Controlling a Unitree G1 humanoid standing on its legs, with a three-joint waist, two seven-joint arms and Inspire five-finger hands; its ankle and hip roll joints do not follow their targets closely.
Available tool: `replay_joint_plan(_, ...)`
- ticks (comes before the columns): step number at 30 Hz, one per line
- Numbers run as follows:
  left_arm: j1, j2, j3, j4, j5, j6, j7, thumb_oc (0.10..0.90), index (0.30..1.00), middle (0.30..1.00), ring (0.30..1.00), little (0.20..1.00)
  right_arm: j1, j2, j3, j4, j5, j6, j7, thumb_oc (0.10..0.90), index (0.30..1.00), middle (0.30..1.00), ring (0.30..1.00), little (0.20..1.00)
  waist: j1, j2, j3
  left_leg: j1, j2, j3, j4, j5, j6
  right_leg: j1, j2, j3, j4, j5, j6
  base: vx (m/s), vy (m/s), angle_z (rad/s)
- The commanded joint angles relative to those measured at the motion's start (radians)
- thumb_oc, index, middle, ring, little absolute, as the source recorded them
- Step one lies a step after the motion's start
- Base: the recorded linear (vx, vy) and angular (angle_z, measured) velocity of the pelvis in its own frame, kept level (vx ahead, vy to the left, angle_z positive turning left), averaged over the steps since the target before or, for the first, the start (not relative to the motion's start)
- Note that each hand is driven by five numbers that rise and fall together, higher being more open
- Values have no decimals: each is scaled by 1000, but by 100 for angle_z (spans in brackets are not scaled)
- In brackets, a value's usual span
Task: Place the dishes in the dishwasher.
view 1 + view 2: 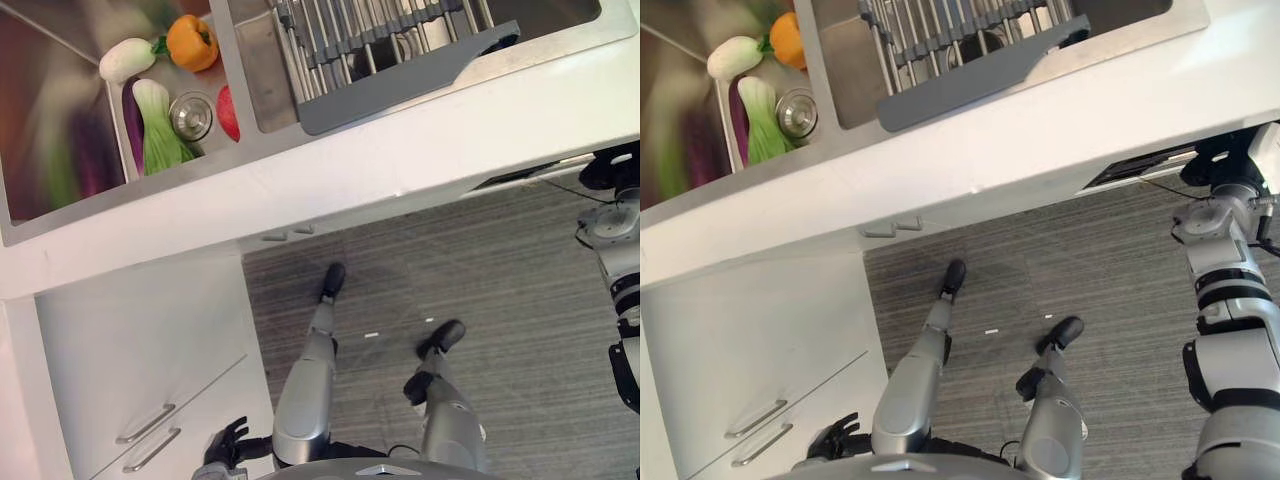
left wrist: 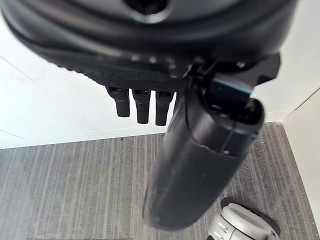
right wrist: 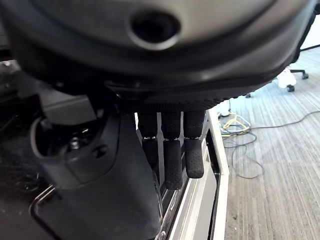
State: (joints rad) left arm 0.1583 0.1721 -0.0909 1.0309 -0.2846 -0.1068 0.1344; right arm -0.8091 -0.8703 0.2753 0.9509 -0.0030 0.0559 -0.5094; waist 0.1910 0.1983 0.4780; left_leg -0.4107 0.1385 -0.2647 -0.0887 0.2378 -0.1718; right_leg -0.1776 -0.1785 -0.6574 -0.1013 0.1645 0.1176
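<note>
I'm looking down past the white table (image 1: 420,150) edge: a grey dish rack (image 1: 390,50) sits in the right sink basin, and toy vegetables (image 1: 160,125) lie in the left basin by the drain. My left hand (image 1: 225,445) hangs low beside the cabinet drawers (image 1: 150,430), fingers (image 2: 141,106) loosely straight and holding nothing. My right hand (image 3: 170,150) sits by a dark opening under the table, fingers closed, empty too.
</note>
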Motion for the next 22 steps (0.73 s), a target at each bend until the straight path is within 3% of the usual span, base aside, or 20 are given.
replay_joint_plan(1,20,94,-66,33,-37,-1,52,800,900,900,900,900,-37,-41,31,-144,-68,-148,-42,800,900,900,900,900,52,-55,-87,41,-6,85,1,-99,-16,-43,-66,100,116,-148,61,0,0,0)
replay_joint_plan(2,3,85,-47,31,-70,0,60,800,900,900,900,900,43,25,-15,-141,-33,-154,-39,800,900,900,900,900,46,-60,-88,52,-2,89,1,-99,-18,-31,-61,105,114,-153,59,0,0,0)
replay_joint_plan(3,4,88,-48,31,-70,0,60,800,900,900,900,900,51,27,-21,-145,-34,-153,-39,800,900,900,900,900,49,-62,-89,53,-2,90,1,-99,-18,-29,-61,105,113,-153,59,0,0,0)
replay_joint_plan(7,-3,80,8,-68,-164,-5,15,800,900,900,900,900,335,159,-135,-219,1,-154,11,800,900,900,900,900,21,-81,-104,104,17,101,1,-115,-18,22,-50,108,114,-173,51,17,-13,2)
replay_joint_plan(8,-12,73,34,-79,-192,-8,6,800,900,900,900,900,418,201,-171,-243,9,-162,23,800,900,900,900,900,9,-89,-107,107,16,104,1,-96,-10,26,-54,94,116,-150,42,80,-59,15)
replay_joint_plan(9,-16,74,52,-72,-203,1,-5,800,900,900,900,900,495,244,-192,-253,21,-171,48,800,900,900,900,900,-1,-104,-124,137,29,109,1,-126,-15,55,-44,108,110,-178,50,46,-1,27)
replay_joint_plan(10,-36,82,66,-13,-192,36,-52,800,900,900,900,900,592,333,-227,-223,89,-181,115,800,900,900,900,900,-24,-119,-143,170,38,124,1,-117,-8,76,-44,102,111,-162,41,142,-21,24)
replay_joint_plan(14,-55,92,69,29,-151,61,-104,800,900,900,900,900,679,432,-255,-138,166,-174,200,800,900,900,900,900,-55,-143,-192,240,64,152,1,-142,-4,125,-28,121,109,-178,38,73,24,-29)
replay_joint_plan(17,-78,89,120,128,-131,71,-111,800,900,900,900,900,763,496,-285,-48,200,-157,246,800,900,900,900,900,-78,-172,-266,324,84,167,1,-164,-6,196,-10,132,112,-204,32,116,-2,-30)
replay_joint_plan(22,-93,77,98,204,-49,82,-123,800,900,900,900,900,767,539,-268,118,188,-123,284,800,900,900,900,900,-85,-178,-342,400,94,174,1,-184,-5,262,-3,140,125,-233,24,86,36,-22)
